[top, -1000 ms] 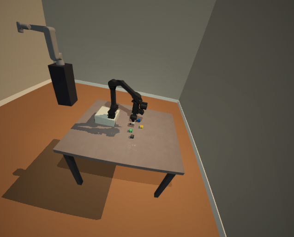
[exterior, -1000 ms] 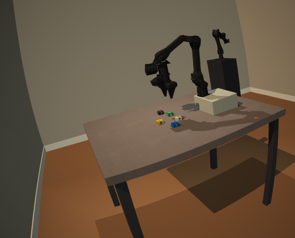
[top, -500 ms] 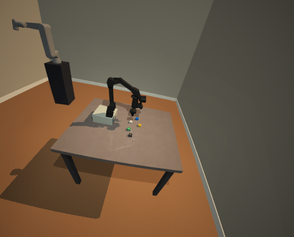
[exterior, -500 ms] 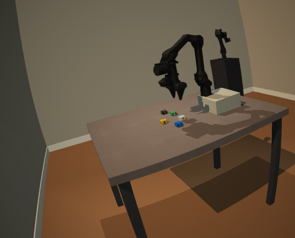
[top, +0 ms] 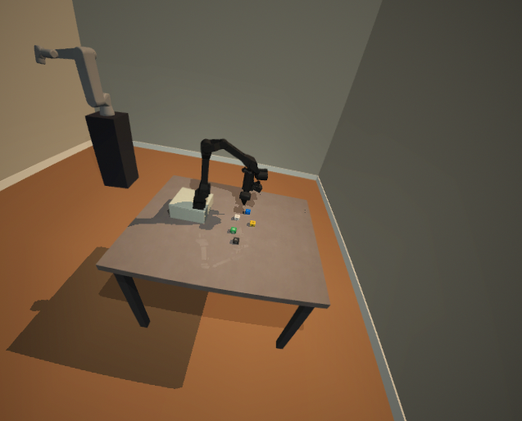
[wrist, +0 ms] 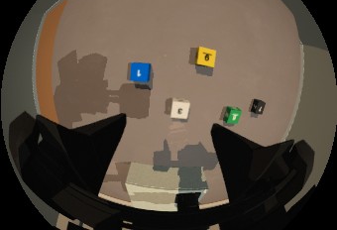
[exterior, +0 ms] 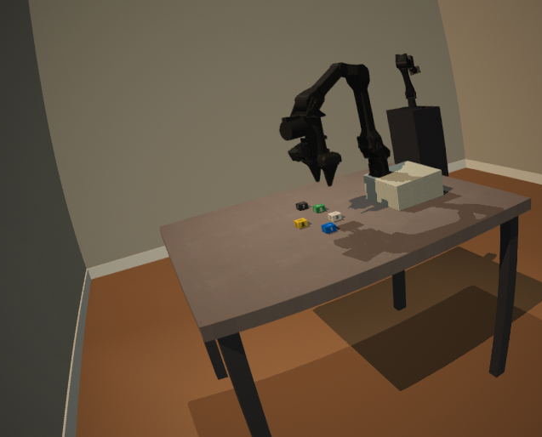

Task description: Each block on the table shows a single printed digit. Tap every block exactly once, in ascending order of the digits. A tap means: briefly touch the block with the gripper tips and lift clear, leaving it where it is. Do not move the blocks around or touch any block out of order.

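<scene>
a: gripper (exterior: 324,179) hangs above the table (exterior: 261,277), jaws spread wide, nothing between them.

b: where do you see the blocks?

a: five in a loose cluster beneath it. blue block (wrist: 140,71) and white block (wrist: 179,108) sit nearest the tips, yellow block (wrist: 205,56) beyond, green block (wrist: 232,115) just beside the black block (wrist: 258,107). you can read some of the digits.

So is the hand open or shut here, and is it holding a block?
Open and empty: the hand hangs above the table, fingers spread, all five blocks below.
</scene>
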`<state>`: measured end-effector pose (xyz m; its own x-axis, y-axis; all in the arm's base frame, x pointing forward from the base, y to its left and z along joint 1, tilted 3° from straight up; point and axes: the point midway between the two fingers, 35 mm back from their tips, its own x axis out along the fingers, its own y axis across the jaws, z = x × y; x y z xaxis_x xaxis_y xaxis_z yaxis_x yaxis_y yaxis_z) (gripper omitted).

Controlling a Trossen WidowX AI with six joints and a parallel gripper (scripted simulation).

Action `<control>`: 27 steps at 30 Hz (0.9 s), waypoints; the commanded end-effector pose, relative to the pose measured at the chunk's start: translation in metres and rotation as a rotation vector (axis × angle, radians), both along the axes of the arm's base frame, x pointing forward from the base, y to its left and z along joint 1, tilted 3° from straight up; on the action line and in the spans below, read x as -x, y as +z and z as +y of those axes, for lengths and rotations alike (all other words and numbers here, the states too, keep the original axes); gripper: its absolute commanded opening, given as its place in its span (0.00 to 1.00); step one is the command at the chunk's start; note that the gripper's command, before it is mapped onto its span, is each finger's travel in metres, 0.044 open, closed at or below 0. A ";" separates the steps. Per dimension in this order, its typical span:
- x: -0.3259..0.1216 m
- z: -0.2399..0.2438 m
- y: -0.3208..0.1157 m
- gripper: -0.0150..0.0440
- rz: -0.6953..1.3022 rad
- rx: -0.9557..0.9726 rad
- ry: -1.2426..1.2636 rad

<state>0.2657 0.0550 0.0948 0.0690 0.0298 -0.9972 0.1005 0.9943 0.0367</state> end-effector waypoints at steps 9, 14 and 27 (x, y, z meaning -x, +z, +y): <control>-0.039 0.062 0.004 0.93 -0.011 -0.005 0.007; -0.039 0.062 0.004 0.93 -0.011 -0.005 0.007; -0.052 0.025 0.004 0.93 -0.011 -0.001 0.007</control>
<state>0.3081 0.1066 0.0984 0.0778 0.0362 -0.9963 0.0766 0.9962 0.0422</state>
